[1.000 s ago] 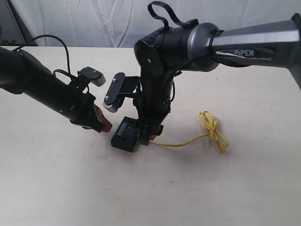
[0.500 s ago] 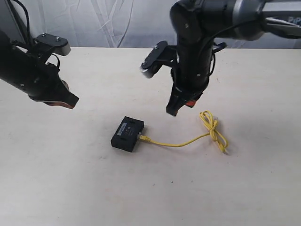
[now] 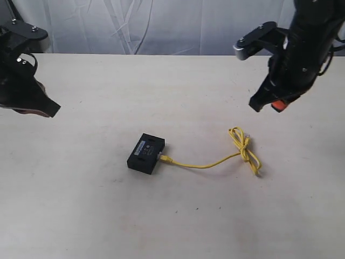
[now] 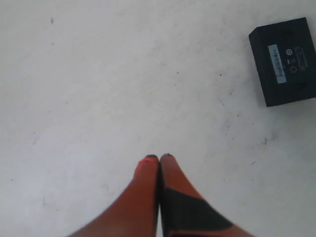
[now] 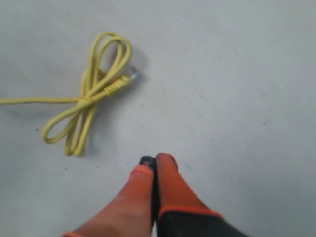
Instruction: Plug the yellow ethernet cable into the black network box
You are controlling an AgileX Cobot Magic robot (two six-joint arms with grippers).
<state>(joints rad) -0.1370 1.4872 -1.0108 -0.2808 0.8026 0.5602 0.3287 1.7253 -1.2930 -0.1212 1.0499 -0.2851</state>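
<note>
Two arms hang over the pale table [image 3: 172,226], well apart. At far left, the left gripper [image 4: 159,159] is pinched closed and empty. The right gripper [image 5: 154,160] is likewise closed on nothing, near the knotted loop. Mid-table, the black network box [image 3: 146,153] lies flat. From its side the yellow ethernet cable [image 3: 205,165] runs to that loop, and its plug [image 3: 165,158] touches the box.

net box [image 4: 296,84] – cut by edge | label [image 4: 277,63] unreadable | cable [image 5: 85,99] – runs off-frame

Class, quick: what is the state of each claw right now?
Left claw: closed, holding nothing.
Right claw: closed, holding nothing.
</note>
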